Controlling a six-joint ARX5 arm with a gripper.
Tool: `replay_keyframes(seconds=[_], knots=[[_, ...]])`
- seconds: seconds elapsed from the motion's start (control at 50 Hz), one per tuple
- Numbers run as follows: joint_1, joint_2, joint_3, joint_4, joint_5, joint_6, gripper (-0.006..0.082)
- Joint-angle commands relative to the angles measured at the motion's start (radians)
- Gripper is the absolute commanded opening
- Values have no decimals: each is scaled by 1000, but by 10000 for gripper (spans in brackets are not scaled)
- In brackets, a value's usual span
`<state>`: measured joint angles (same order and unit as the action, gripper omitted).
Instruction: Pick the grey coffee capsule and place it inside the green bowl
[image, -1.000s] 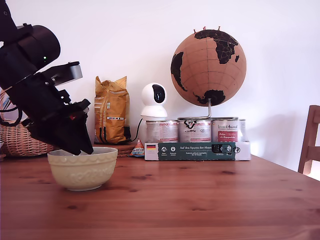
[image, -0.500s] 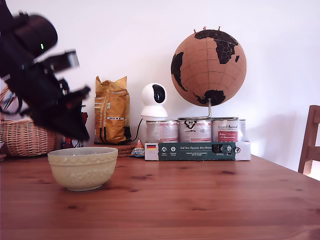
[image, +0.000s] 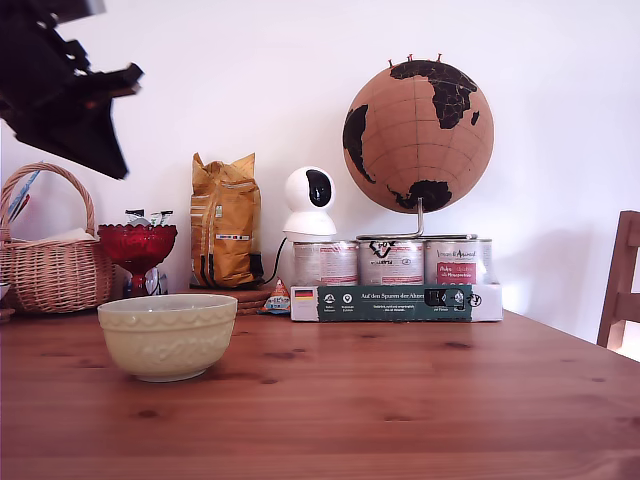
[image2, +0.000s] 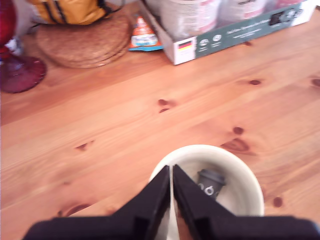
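- Wrist view gives you the clearest answer: the grey coffee capsule (image2: 211, 182) lies inside the green bowl (image2: 247, 186), on its side against the inner wall.
- You see the gripper (image2: 172, 192) with its two dark fingers pressed nearly together, only a thin slit between them and nothing held.
- Your gripper (image: 100, 140) hangs high above the table in the exterior view, near that view's upper left corner, well clear of the bowl (image: 167, 337).
- From the exterior view you cannot see the capsule; the bowl's wall hides its inside.
- You find the bowl upright on the wooden table (image: 400, 400), towards the exterior view's left.
- Behind it stand a red glass stemmed dish (image: 137, 245), a wicker basket (image: 50, 270) and a yellow bag (image: 224, 235).
- Further to the exterior view's right you have a white camera (image: 309, 202), a carton of tins (image: 395, 300) and a cork globe (image: 417, 135).
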<state>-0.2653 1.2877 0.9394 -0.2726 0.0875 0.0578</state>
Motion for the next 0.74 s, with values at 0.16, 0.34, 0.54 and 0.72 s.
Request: replay_keyframes(seconds=[0.16, 0.34, 0.54, 0.72], knots=[[108, -158, -40, -19, -17, 2, -24], [176, -312, -105, -11, -13, 2, -24], [191, -487, -156, -3, 39, -6, -24], [191, -586, -156, -23, 36, -29, -24]])
